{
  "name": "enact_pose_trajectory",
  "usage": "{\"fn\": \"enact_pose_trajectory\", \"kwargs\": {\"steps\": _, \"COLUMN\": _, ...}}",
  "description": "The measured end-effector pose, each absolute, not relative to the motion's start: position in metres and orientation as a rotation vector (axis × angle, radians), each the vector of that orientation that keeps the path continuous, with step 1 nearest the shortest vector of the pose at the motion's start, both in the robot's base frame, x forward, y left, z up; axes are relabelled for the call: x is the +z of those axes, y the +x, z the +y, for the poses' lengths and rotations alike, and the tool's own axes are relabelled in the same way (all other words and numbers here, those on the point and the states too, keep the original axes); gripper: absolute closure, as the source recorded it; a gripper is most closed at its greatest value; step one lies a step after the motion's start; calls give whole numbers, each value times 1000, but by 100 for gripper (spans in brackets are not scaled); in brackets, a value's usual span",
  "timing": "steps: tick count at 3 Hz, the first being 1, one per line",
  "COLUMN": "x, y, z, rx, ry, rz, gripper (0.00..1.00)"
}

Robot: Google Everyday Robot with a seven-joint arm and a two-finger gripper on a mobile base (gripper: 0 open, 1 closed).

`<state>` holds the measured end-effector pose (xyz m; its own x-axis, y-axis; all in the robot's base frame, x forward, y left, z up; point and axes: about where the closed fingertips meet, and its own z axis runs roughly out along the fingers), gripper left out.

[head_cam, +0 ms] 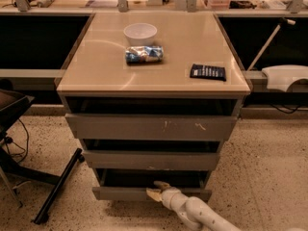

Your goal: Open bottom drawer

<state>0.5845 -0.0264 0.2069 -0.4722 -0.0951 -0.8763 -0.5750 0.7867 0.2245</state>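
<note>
A three-drawer cabinet stands in the middle of the camera view. The bottom drawer (120, 193) is the lowest, narrowest grey front, plain and handleless, with a dark gap above its top edge. My gripper (155, 189) comes in from the lower right on a white arm (202, 215). Its pale fingers sit at the middle of the bottom drawer's top edge, one finger reaching into the gap over the panel. The top drawer (149, 127) has white scratch marks. The middle drawer (149, 160) lies between them.
The cabinet top (106, 71) holds a white bowl (140, 33), a blue-and-silver drink can (144, 54) and a dark flat packet (207, 71). A black chair base (53, 191) stands on the speckled floor at the left. A white object (285, 76) rests on the shelf at the right.
</note>
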Motion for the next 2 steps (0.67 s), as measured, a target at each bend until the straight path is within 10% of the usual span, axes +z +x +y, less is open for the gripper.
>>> {"fn": "enact_pose_trajectory", "kwargs": {"steps": 2, "x": 207, "y": 585, "z": -26, "rx": 624, "ry": -501, "rz": 2007, "gripper": 0}}
